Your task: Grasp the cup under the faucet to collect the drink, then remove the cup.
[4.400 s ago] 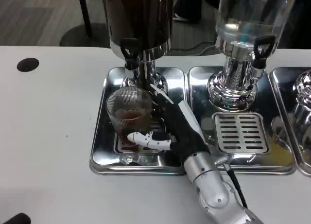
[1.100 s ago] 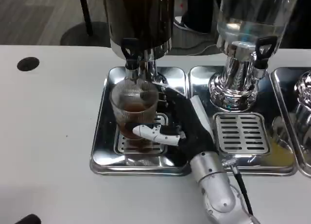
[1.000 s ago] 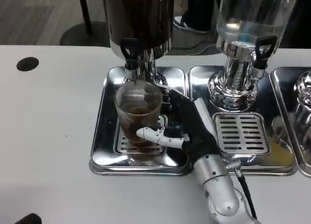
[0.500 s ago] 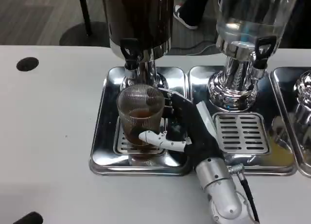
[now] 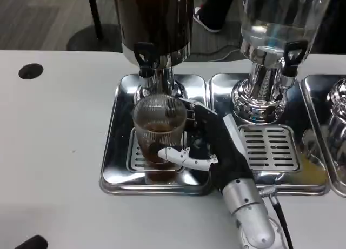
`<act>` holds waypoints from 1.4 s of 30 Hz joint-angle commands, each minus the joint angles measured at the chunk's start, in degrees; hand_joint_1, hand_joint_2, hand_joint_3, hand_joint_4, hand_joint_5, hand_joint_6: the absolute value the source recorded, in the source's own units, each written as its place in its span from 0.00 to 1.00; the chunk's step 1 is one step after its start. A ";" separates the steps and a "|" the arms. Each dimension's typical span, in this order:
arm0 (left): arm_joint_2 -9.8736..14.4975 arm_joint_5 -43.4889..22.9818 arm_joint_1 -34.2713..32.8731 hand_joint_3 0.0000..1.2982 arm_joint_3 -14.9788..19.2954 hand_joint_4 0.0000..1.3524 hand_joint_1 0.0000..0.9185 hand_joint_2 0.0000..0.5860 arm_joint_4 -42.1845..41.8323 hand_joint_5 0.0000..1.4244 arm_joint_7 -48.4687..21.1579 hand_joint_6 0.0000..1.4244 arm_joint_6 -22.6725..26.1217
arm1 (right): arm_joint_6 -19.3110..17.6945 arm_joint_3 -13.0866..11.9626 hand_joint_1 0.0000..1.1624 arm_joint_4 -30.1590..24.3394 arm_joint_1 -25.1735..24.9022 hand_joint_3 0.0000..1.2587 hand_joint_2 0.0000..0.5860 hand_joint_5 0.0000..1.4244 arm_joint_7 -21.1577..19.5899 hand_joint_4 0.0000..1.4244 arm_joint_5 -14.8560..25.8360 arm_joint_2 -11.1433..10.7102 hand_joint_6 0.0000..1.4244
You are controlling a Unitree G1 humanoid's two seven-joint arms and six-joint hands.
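Since the earliest frame the cup (image 5: 159,136) has come forward and to the right, away from under the faucet (image 5: 146,57); it now sits at centre frame above the grate of the left drip tray (image 5: 115,152), with brown drink in its lower part. The right hand (image 5: 201,146) has travelled with it and stays clamped on the ribbed glass, one white finger (image 5: 186,158) wrapped across the front near its base and the black palm against its right side. The silver forearm has slid toward the lower right. The dark tip at the lower left corner has hardly moved; whether it is the left hand cannot be told.

Counted: one cup, two dispensers across the top, the dark one (image 5: 154,19) and the clear one (image 5: 278,22), two full trays with a third (image 5: 324,98) cut by the right edge, all on the white bench (image 5: 48,152), and one black hole (image 5: 31,71) at upper left.
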 commanded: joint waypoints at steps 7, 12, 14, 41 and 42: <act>0.75 0.91 0.32 0.00 -0.10 0.00 0.00 0.01 -1.02 0.00 -0.85 0.00 0.59 | -1.63 -0.58 0.80 -3.05 1.31 0.33 0.33 0.29 0.82 0.29 0.81 0.16 0.21; 0.73 0.87 0.49 0.00 0.02 0.00 0.00 0.01 -1.08 0.00 -0.81 0.00 0.58 | -1.99 -0.60 0.80 -4.29 2.43 0.34 0.33 0.29 1.19 0.30 0.83 -0.14 0.21; 0.74 0.86 0.49 0.00 0.01 0.00 0.00 0.01 -1.11 0.00 -0.82 0.00 0.61 | -2.12 -0.59 0.80 -4.87 2.95 0.34 0.33 0.29 1.36 0.30 0.82 -0.31 0.21; 0.54 1.05 0.89 0.00 -0.10 0.00 0.00 0.01 -2.44 0.00 -0.87 0.00 1.01 | -3.67 -1.92 0.80 -11.20 10.47 0.34 0.33 0.30 3.99 0.31 1.70 -3.14 0.21; 0.53 1.07 0.90 0.00 -0.11 0.00 0.00 0.01 -2.46 0.00 -0.86 0.00 1.01 | -3.78 -2.00 0.80 -11.40 10.78 0.34 0.33 0.30 4.08 0.31 1.70 -3.24 0.21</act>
